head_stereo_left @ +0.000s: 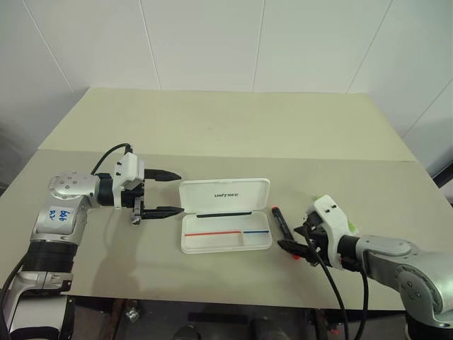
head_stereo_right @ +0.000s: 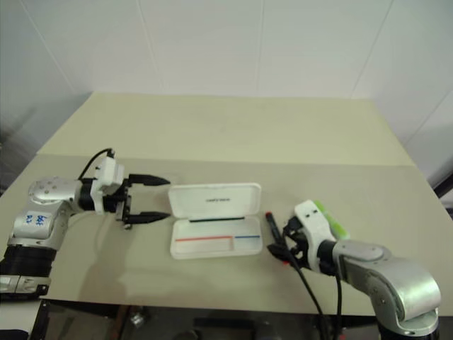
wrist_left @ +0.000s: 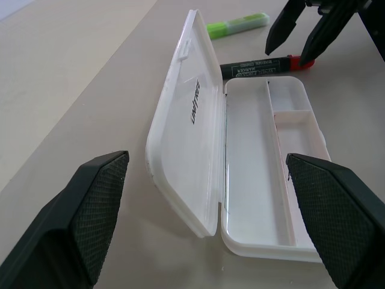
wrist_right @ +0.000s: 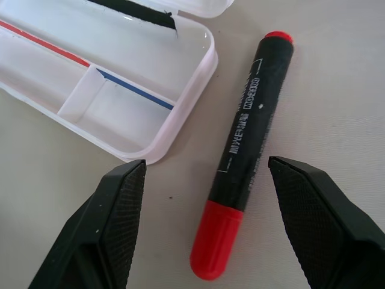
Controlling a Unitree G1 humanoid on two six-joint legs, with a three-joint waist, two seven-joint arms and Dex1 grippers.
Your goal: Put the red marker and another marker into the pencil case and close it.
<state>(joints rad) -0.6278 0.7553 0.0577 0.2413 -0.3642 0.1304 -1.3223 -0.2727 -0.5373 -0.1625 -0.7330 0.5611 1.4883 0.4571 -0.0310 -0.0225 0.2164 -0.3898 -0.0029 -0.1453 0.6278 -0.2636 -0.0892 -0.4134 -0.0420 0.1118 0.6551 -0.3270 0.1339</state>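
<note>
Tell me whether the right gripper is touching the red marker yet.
Apart. In the right wrist view the right gripper stands open astride the red marker, with bare table showing between each finger and the barrel.

pencil case [wrist_left: 192, 102] lid — "UNITREE", red marker [wrist_right: 243, 150] — "MARKER"

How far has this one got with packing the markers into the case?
Done: the pencil case lies open, tray bare. In hand: the right gripper, fingers open, straddles the red marker lying on the table beside the case, not yet gripped. The left gripper hovers open at the case's other end. Left: pick and load the red marker, then the green marker, then shut the lid.
</note>
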